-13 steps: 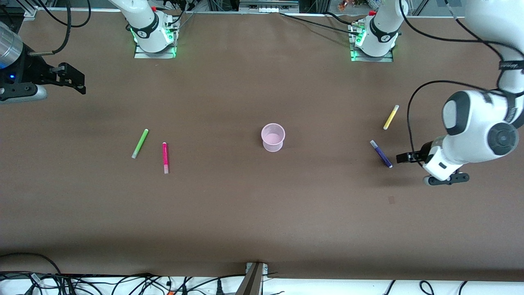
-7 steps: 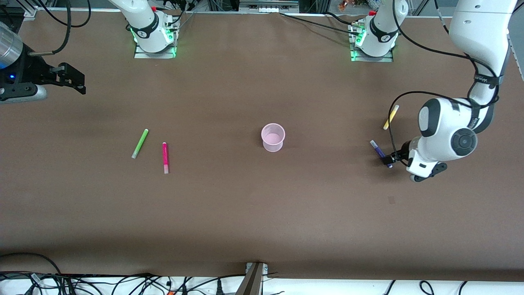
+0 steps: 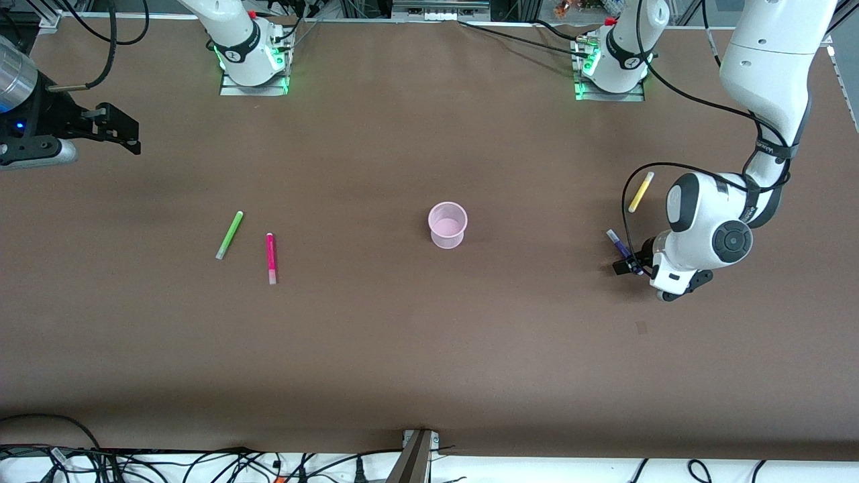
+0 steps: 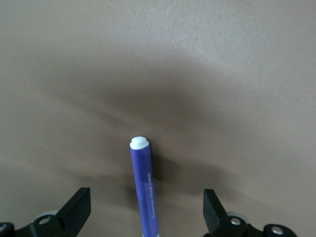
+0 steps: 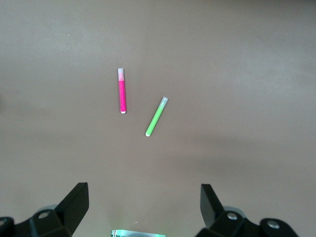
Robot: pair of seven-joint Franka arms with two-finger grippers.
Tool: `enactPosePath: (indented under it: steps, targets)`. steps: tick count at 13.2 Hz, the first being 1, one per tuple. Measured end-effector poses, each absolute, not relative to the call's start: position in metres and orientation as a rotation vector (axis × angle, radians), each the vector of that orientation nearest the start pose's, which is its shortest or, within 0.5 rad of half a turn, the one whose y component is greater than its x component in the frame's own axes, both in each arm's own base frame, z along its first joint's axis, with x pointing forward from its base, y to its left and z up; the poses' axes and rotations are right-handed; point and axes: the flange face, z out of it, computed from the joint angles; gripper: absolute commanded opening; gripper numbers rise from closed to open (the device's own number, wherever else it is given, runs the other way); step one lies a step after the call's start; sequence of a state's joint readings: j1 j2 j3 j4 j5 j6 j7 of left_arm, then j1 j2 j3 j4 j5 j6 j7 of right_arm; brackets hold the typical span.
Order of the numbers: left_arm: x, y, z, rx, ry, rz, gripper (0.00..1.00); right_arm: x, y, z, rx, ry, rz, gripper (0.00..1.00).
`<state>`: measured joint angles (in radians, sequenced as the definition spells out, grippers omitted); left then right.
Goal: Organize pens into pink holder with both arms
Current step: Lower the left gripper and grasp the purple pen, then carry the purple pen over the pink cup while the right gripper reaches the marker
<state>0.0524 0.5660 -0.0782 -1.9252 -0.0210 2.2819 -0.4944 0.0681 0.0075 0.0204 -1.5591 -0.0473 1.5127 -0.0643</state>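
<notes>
Pink holder (image 3: 447, 225) — a translucent pale-pink round cup, slightly tapered, stood upright near the middle of the worktop, mouth open upward. Nothing showed inside it; all four pens lay on the table, well apart from it.

Green pen (image 3: 229, 235) — lay flat toward the right arm's end of the table, tilted, its pale end nearer the front camera. Also seen in the right wrist view (image 5: 156, 116).

Magenta pen (image 3: 271, 258) — just beside the green one, toward the holder, running almost straight toward the front edge, pale end nearer the front camera. Also in the right wrist view (image 5: 122, 91).

Purple pen (image 3: 622, 249) — dark purple with a pale cap, flat on the table toward the left arm's end. In the left wrist view (image 4: 145, 190) it lay between the fingers, small white end plug pointing away from the wrist.

Yellow pen (image 3: 641, 192) — lay slanted, farther from the front camera than the purple one, near it.

Right gripper (image 3: 127, 137) — hung over the table's edge at the right arm's end, waiting, jaws apart.

Left gripper (image 3: 629, 266) — low over the purple pen's near end, jaws wide apart and straddling it, neither finger touching it.

Worktop (image 3: 429, 349) — plain brown matte sheet. Tangled cables (image 3: 201, 466) ran along its front edge.
</notes>
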Motion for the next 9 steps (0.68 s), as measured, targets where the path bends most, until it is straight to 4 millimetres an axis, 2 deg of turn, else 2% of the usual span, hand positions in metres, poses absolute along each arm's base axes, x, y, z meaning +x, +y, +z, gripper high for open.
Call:
enactPosePath:
  steps: [1,2,4,6,9]
  targets:
    - [0.6013,-0.0152,0.1757,-3.032,-0.762,0.336,0.85,0.5489,0.0434,0.6210,-3.179,-0.241,0.085,1.00]
    - [0.6019,-0.0151,0.1739,-3.034,-0.764,0.326,0.71,0.5489,0.0434,0.6210,-3.179,-0.241,0.085,1.00]
    - [0.6021,-0.0148,0.1706,-3.035,-0.766,0.322,0.38,0.5489,0.0433,0.6210,-3.179,-0.241,0.085,1.00]
    - [0.6022,-0.0141,0.1689,-3.036,-0.768,0.320,0.01,0.5490,0.0432,0.6210,-3.179,-0.241,0.085,1.00]
    - [0.6046,-0.0143,0.1711,-3.039,-0.768,0.309,0.00,0.5490,0.0431,0.6210,-3.179,-0.240,0.085,1.00]
